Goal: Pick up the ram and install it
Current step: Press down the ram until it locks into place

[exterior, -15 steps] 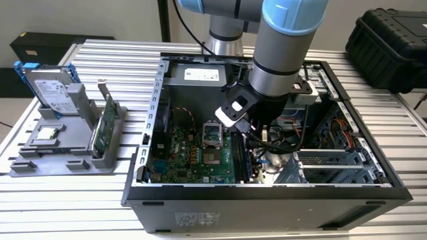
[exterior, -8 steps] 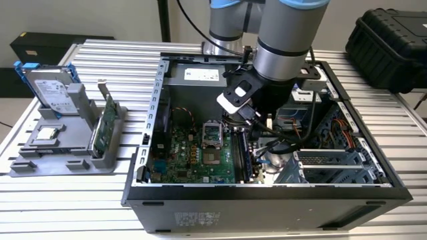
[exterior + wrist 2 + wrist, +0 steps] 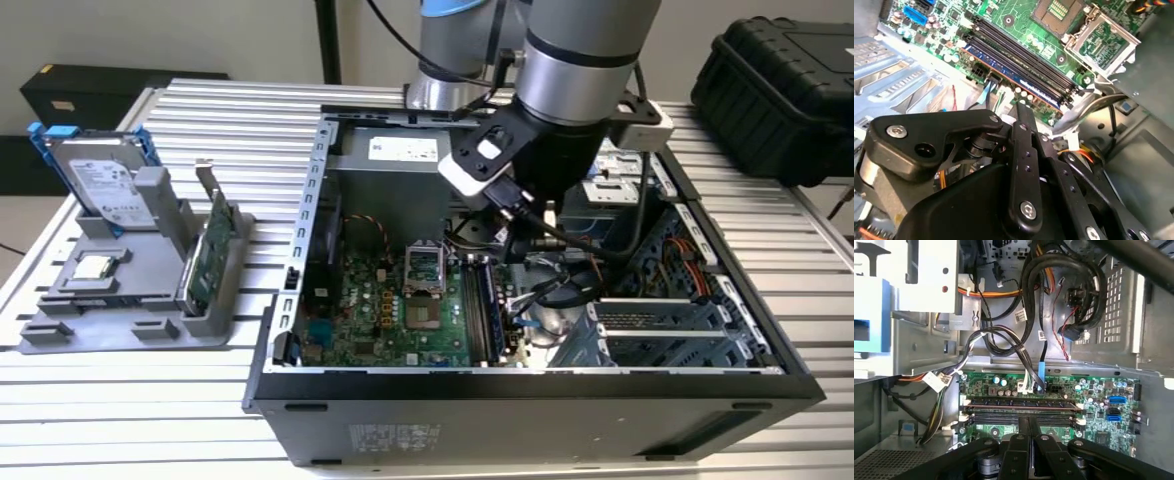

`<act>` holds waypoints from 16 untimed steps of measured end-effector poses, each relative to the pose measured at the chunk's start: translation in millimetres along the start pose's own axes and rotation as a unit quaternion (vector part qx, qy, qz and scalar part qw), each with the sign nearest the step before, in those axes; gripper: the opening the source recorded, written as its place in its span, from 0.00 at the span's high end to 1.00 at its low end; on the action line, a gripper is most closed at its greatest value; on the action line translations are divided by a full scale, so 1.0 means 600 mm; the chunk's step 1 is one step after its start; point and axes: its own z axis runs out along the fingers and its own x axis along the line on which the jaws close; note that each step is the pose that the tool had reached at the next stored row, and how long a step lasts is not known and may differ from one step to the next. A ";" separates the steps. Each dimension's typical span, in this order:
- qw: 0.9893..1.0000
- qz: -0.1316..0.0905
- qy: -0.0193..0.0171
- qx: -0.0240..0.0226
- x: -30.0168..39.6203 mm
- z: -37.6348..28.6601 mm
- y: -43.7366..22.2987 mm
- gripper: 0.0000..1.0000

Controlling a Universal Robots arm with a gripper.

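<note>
In the exterior view the arm is reaching down into the open case (image 3: 534, 400), its gripper (image 3: 514, 228) hanging among cables just above the slots (image 3: 489, 310) at the board's (image 3: 380, 310) edge. That view is also showing what lies outside the case: a grey stand (image 3: 120, 300) toward the exterior view's left, carrying a drive (image 3: 100, 185) with blue rails and a green card (image 3: 207, 255) standing on edge, and a black box (image 3: 781, 90) sitting behind the table. Both wrist views are looking past the gripper (image 3: 1029, 422) into the case. The first wrist view is taking in the slots lengthwise, with black, orange and red cables (image 3: 1029, 300) looping over the metal wall beyond them. The second wrist view is catching the processor socket (image 3: 1064, 12) and its raised metal frame (image 3: 1104, 42) beside the slots. The fingers (image 3: 1023, 440) are lying pressed together, pinching nothing, and their tip (image 3: 1021, 110) is hovering over the slot area; whether it is touching anything cannot be told. The ram (image 3: 1021, 401) is sitting upright in the outermost slot, the one nearest the cables, running the slot's whole length. It is showing as a thin dark stick, with a bluish strip along its side in the second wrist view (image 3: 1014, 75), while the neighbouring slots are lying open beside it.
</note>
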 end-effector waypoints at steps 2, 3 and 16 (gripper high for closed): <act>1.000 0.000 0.000 0.000 0.000 -0.008 0.000 1.00; 1.000 0.000 0.000 0.000 -0.001 -0.012 0.000 1.00; 1.000 0.000 0.000 0.000 -0.001 -0.017 0.000 1.00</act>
